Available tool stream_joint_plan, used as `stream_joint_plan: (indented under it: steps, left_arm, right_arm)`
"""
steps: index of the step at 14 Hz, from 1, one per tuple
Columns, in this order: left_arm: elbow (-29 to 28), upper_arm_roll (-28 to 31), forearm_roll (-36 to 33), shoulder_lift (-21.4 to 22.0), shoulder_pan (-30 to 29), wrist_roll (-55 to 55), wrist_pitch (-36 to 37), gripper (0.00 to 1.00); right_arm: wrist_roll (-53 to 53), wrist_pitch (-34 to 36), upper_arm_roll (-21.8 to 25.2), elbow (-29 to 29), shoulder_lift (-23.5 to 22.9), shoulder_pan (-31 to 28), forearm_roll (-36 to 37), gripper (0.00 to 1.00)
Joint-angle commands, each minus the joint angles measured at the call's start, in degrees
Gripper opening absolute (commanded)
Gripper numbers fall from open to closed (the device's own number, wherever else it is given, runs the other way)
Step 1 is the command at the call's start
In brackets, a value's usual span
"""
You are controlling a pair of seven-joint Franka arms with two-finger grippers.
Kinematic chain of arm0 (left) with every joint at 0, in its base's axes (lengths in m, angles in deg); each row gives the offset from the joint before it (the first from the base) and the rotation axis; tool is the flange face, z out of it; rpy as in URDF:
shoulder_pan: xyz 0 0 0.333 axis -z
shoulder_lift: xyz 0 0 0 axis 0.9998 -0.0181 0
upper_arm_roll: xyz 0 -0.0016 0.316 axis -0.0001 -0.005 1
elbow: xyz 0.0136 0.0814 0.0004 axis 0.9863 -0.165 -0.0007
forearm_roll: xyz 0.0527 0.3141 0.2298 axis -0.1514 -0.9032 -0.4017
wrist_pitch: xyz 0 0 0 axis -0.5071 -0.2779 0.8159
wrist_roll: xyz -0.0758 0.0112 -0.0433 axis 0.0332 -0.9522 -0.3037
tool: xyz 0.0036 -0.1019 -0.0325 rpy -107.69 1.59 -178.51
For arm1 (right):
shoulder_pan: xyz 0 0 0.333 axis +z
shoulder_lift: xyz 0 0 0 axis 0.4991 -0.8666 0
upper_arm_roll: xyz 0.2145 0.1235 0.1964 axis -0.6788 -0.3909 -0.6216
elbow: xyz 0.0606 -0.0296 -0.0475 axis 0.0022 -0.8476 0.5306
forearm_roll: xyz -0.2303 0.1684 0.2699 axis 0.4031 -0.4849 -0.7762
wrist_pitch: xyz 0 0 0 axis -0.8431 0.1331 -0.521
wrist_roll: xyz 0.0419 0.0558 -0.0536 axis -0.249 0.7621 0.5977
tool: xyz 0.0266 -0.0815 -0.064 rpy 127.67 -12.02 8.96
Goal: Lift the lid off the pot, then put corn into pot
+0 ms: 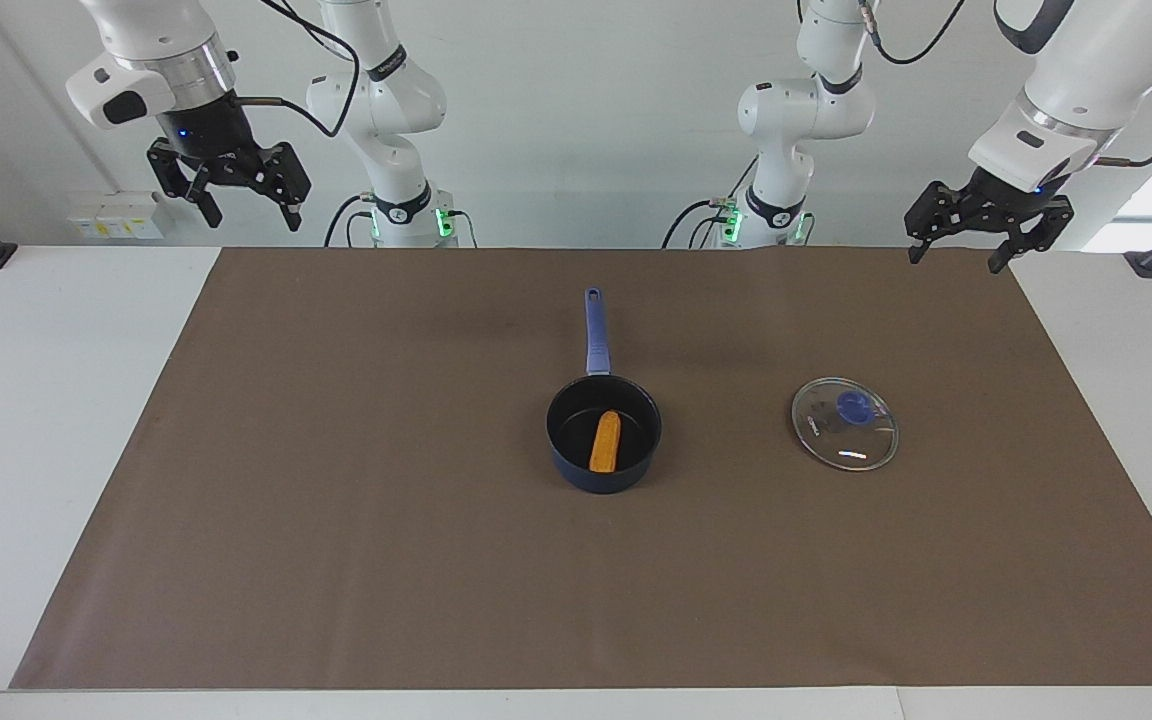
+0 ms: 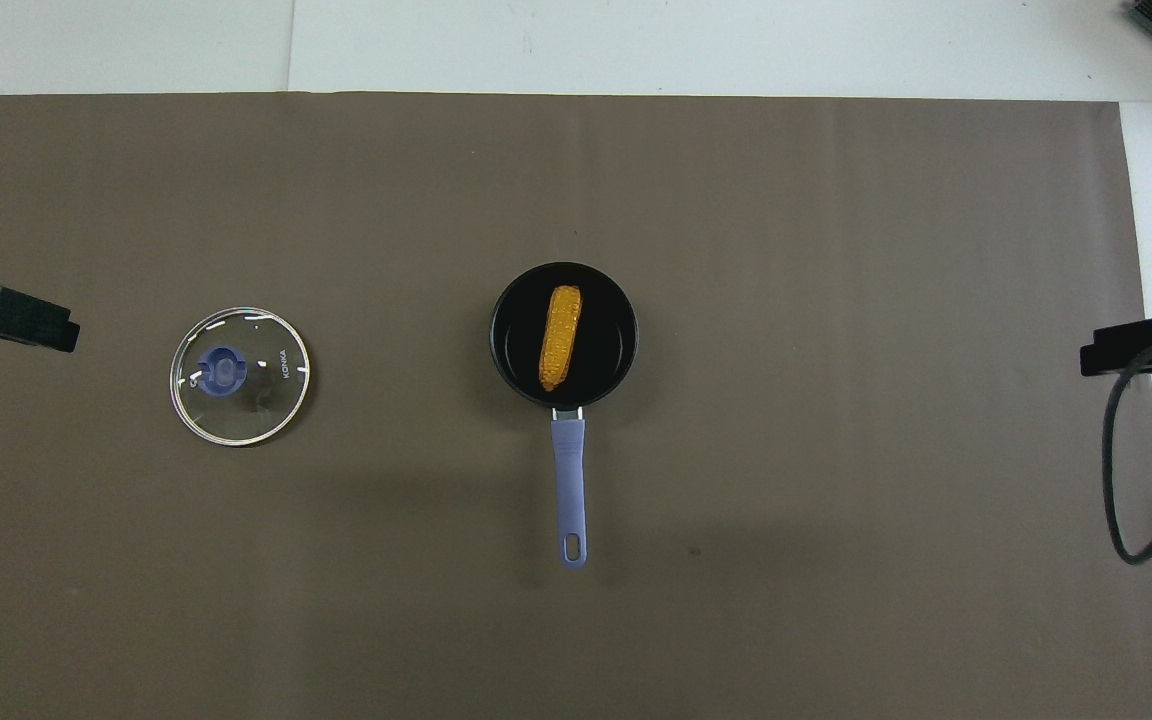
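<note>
The pot (image 1: 630,412) stands uncovered in the middle of the brown mat, its blue handle (image 1: 596,332) pointing toward the robots. The corn (image 1: 605,441) lies inside it. In the overhead view the corn (image 2: 560,325) lies lengthwise on the pot's black floor (image 2: 608,345). The lid (image 1: 844,423) lies flat on the mat beside the pot, toward the left arm's end, blue knob up; it also shows in the overhead view (image 2: 240,375). My left gripper (image 1: 954,258) hangs open and empty, raised over the mat on the lid's side. My right gripper (image 1: 248,215) is raised, open and empty, at the right arm's end.
The brown mat (image 1: 336,520) covers most of the white table (image 1: 36,450). The grippers' tips show at the overhead view's sides, the left one (image 2: 6,315) and the right one (image 2: 1136,345), with a black cable (image 2: 1121,470) looping by the right one.
</note>
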Motion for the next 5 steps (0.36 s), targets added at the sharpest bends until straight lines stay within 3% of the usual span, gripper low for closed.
stream_joint_plan:
  steps: [1, 5]
  left_arm:
    - [-1.25, 0.01, 0.46, 1.22, -0.13, 0.04, -0.03, 1.00]
    - [-1.34, 0.01, 0.46, 1.22, -0.13, 0.04, -0.03, 1.00]
  right_arm:
    - [1.78, 0.03, -0.35, -0.94, 0.97, -0.91, 0.39, 1.00]
    - [1.78, 0.47, -0.35, -0.94, 0.97, -0.91, 0.48, 1.00]
